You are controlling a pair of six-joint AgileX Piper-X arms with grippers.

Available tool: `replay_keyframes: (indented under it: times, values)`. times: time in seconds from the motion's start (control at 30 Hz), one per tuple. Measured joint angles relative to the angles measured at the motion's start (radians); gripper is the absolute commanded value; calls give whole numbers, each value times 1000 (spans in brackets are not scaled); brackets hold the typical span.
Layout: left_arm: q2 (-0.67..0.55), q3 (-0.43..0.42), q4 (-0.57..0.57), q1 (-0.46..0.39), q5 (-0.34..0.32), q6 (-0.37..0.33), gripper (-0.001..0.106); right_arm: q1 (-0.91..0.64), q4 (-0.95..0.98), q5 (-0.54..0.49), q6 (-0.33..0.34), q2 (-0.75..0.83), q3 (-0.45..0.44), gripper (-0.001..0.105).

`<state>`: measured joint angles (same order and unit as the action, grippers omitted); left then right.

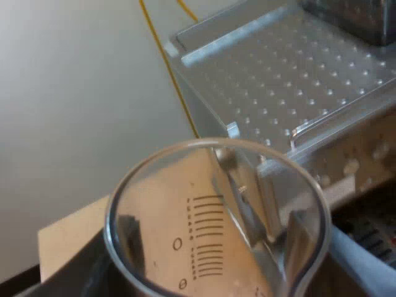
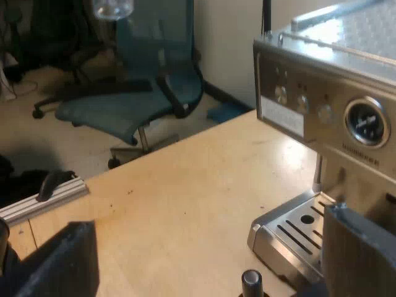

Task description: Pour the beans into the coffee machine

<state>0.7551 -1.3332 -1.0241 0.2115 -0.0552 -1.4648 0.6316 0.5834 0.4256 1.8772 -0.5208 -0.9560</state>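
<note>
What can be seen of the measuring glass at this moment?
The measuring glass is clear, with a thick round rim and a dark printed scale of short lines and small figures down its wall. The left wrist view looks into its mouth; no beans show inside, and the light wooden table shows through it. The left claw holds it, fingers against its sides, near the edge of the espresso machine's dimpled metal top.

The espresso machine's top shines pale in soft light. The measuring glass bends what shows through it. The wooden surface is bright; it is dark behind the chair.
</note>
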Motion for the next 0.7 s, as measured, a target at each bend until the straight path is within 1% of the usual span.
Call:
replay_keyframes:
  times: [0.07, 0.17, 0.3, 0.37, 0.43, 0.47, 0.53, 0.6, 0.63, 0.7]
  values:
    - [-25, 39, 3, -2, -2, -8, 21, 0, 3, 0, 0, 0, 2, 79]
    - [-104, 164, 41, -2, -3, -45, 21, 0, 1, 6, 0, 0, 24, 79]
    - [-171, 310, 86, -2, -4, -68, 21, 0, 4, 9, 0, 0, 96, 79]
    - [-184, 364, 108, -2, -4, -74, 21, 0, 1, 9, 0, 0, 129, 79]
    - [-190, 420, 133, -2, -4, -96, 21, 0, -15, 9, 0, 0, 164, 79]
    - [-190, 436, 141, -2, -4, -105, 21, 0, -18, 9, 0, 0, 173, 79]
    - [-191, 501, 202, -2, -7, -138, 21, 0, -47, 9, -1, 0, 205, 79]
    - [-191, 536, 239, -2, -10, -164, 21, 0, -68, 9, -1, -3, 219, 79]
    - [-191, 536, 244, -2, -9, -166, 21, 0, -68, 9, -1, -3, 220, 79]
    - [-191, 607, 338, -2, -11, -196, 21, 0, -115, 9, -1, -19, 256, 79]
